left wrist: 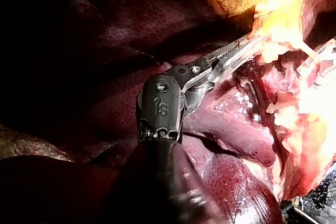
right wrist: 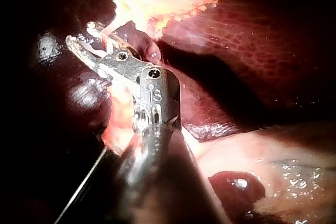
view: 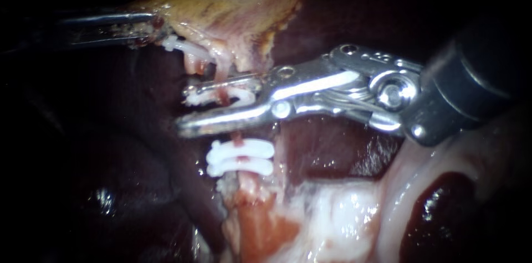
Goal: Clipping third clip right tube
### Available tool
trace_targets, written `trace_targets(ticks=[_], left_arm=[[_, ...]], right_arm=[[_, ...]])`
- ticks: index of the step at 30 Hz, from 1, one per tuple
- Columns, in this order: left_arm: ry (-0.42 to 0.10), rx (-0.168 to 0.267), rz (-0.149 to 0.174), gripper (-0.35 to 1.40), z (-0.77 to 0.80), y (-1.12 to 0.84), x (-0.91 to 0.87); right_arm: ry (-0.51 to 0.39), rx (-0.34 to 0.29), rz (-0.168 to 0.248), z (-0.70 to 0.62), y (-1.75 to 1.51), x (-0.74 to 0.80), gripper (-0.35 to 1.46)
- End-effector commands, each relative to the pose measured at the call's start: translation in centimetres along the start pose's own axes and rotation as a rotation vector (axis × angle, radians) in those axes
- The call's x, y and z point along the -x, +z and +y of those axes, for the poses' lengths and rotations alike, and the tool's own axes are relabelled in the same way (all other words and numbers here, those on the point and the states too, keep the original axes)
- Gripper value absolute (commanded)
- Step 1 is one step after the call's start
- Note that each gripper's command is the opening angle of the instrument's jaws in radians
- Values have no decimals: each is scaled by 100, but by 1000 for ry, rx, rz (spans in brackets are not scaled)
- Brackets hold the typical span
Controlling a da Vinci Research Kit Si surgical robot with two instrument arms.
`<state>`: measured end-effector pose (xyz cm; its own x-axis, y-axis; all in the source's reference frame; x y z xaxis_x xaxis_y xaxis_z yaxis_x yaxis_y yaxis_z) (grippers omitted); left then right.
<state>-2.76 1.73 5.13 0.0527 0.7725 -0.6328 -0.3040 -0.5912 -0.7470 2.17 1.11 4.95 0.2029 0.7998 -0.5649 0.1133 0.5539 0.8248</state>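
A thin reddish tube point(view: 238, 142) runs down from the yellowish gallbladder point(view: 233, 14). Two white clips point(view: 242, 158) sit side by side low on it. Higher up, a third white clip point(view: 213, 97) lies across the tube between the open jaws of my right instrument point(view: 185, 107), close under the upper jaw and apart from the lower one. My left instrument point(view: 157, 29) is shut on the gallbladder's edge and holds it to the left. The left wrist view shows its jaws point(left wrist: 257, 40) ending in bright tissue. The right wrist view shows my right instrument's jaws point(right wrist: 80, 32) apart.
Dark liver point(view: 111, 174) surrounds the tube. Pale fatty tissue point(view: 343, 224) and a dark red pool point(view: 438, 207) lie at the lower right. A short white strip point(view: 185, 48) lies under the gallbladder's edge near my left instrument's tip; what it is cannot be told.
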Motion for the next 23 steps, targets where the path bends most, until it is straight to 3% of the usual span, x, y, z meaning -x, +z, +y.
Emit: trace_targets(ticks=[1, 7, 11, 14, 23], left_arm=[[0, -1, 0, -35, 0, 0, 0], [0, -1, 0, -35, -1, 1, 0], [0, -1, 0, -35, -1, 1, 0], [0, -1, 0, -35, -1, 1, 0], [0, -1, 0, -35, -1, 1, 0]], right_arm=[[8, 2, 0, 0, 0, 0, -8], [49, 2, 1, 1, -2, 1, -35], [66, 34, -12, 0, -5, 2, -35], [66, 55, -45, 1, -7, 3, -35], [64, 57, -45, 3, -5, 6, -35]])
